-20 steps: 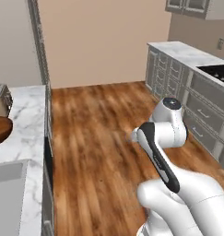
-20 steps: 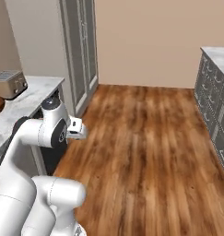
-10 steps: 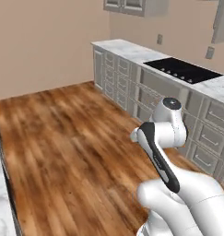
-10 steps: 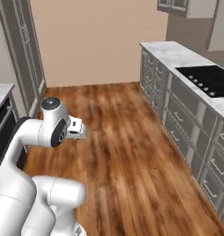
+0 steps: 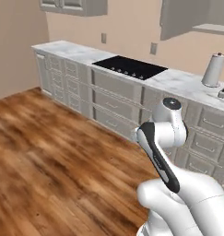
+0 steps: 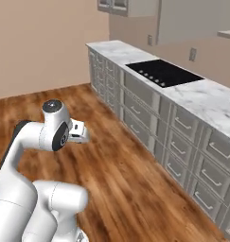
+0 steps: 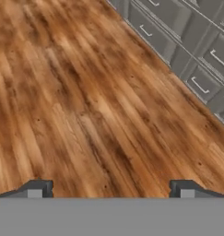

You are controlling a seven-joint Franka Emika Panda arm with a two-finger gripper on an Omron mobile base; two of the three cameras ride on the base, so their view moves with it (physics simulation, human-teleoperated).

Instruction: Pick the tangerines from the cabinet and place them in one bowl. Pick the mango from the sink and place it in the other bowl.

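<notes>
While my fingers (image 7: 111, 189) hang wide apart and empty over the wood floor (image 7: 85, 101), I can't spot tangerines, mango, either bowl or the sink. Worktop (image 5: 178, 80) w/ cooktop (image 5: 131, 67) sits ahead; risk: arm clips its drawers (image 6: 182, 142).

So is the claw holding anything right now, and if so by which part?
Nothing is held. In the hand view the claw is open, its two fingertips wide apart with bare wood floor between them.
</notes>
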